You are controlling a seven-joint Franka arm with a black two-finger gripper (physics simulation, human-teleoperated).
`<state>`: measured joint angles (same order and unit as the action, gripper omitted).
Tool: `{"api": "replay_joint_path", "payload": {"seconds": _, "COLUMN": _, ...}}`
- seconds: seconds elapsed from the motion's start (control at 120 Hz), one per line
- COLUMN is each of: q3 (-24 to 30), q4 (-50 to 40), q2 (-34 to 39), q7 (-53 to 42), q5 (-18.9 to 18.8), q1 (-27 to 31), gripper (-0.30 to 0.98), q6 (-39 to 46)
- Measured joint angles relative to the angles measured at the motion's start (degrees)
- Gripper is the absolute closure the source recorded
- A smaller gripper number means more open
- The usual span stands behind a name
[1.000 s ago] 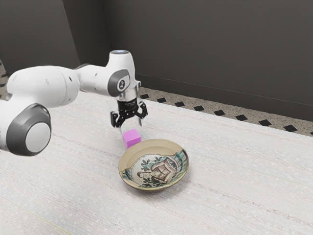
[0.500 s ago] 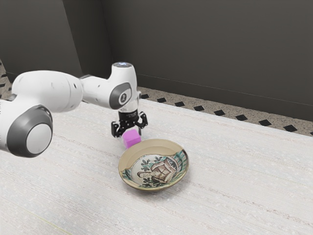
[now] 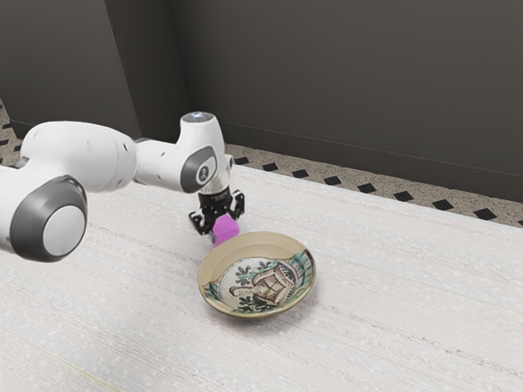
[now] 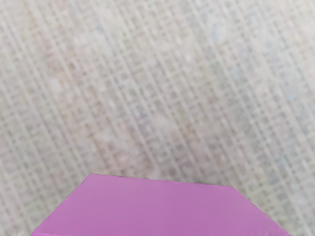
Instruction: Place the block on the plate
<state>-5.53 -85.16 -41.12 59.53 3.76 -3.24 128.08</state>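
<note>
Magenta block [image 3: 226,230] at your end effector [image 3: 225,232], just beside the plate [image 3: 214,265]
You can't tell whether your end effector is wide or narrow; the block, seemingly down on the bench [image 3: 392,302], looks light, stiff and smooth, so take it squarely by opposite flat sides; the glazed plate, to the exterior view's right, looks brittle, so lift clear of its rim

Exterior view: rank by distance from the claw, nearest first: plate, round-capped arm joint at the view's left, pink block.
1. Pink block: right at the claw.
2. Plate: just past the block, toward the exterior view's right.
3. Arm joint: far off, at the exterior view's left.
</note>
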Motion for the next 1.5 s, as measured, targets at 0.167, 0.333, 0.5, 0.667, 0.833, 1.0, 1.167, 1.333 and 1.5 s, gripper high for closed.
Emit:
{"api": "replay_joint_path", "payload": {"seconds": 0.167, "q3": -0.06, "q4": -4.11, "q2": 4.02, "q7": 0.46, "q5": 0.70, "q1": -0.11, "gripper": 0.32, "q6": 0.09}}
{"api": "replay_joint_path", "payload": {"seconds": 0.333, "q3": -0.37, "q4": -10.66, "q2": 11.51, "q7": 1.07, "q5": 0.86, "q1": -0.05, "gripper": 0.33, "q6": 0.07}}
{"api": "replay_joint_path", "payload": {"seconds": 0.5, "q3": -0.43, "q4": -12.24, "q2": 17.77, "q7": 1.75, "q5": 0.91, "q1": -2.26, "gripper": 0.32, "q6": -1.04}}
{"api": "replay_joint_path", "payload": {"seconds": 0.667, "q3": -0.43, "q4": -12.57, "q2": 18.70, "q7": 3.19, "q5": 1.70, "q1": -6.64, "gripper": 0.32, "q6": -2.27}}
{"api": "replay_joint_path", "payload": {"seconds": 0.833, "q3": -0.43, "q4": -15.81, "q2": 19.92, "q7": 5.31, "q5": 2.45, "q1": -10.32, "gripper": 0.33, "q6": -3.72}}
{"api": "replay_joint_path", "payload": {"seconds": 1.0, "q3": -0.22, "q4": -15.86, "q2": 17.81, "q7": 7.05, "q5": 3.40, "q1": -12.17, "gripper": 0.33, "q6": -4.18}}
{"api": "replay_joint_path", "payload": {"seconds": 1.167, "q3": -0.17, "q4": -15.70, "q2": 14.70, "q7": 8.36, "q5": 4.42, "q1": -12.78, "gripper": 0.33, "q6": -4.04}}
{"api": "replay_joint_path", "payload": {"seconds": 1.333, "q3": -0.24, "q4": -15.94, "q2": 14.64, "q7": 9.24, "q5": 4.74, "q1": -13.64, "gripper": 0.16, "q6": -3.40}}
{"api": "replay_joint_path", "payload": {"seconds": 1.5, "q3": -0.32, "q4": -16.45, "q2": 17.26, "q7": 9.72, "q5": 4.71, "q1": -13.55, "gripper": 0.07, "q6": -3.32}}
